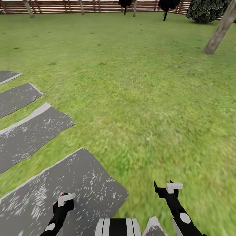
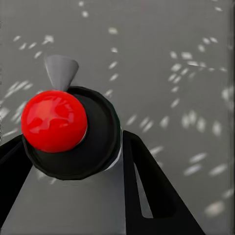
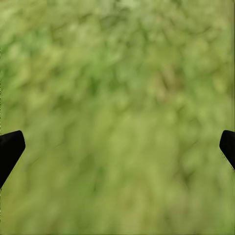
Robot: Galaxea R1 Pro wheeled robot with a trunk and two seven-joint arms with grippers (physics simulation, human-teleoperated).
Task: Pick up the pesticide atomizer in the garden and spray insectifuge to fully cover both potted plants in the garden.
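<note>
Slabs: we count 4 grey speckled stepping slabs (image 1: 31,132) in a row at left.
Trunk: we see 1 leaning tree trunk (image 1: 220,31) far right.

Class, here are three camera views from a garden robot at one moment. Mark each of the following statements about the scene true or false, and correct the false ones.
1. The left gripper hangs over a grey speckled stepping slab. True.
2. The right gripper hangs over a stone slab. False: it is over the green lawn, and the right wrist view looks onto grass.
3. A brown slatted wooden fence runs along the far edge of the lawn. True.
4. The stepping slabs lie to the robot's right. False: they lie to its left.
5. The right gripper's fingers are pressed together. False: in the right wrist view they stand far apart, with nothing between them.
</note>
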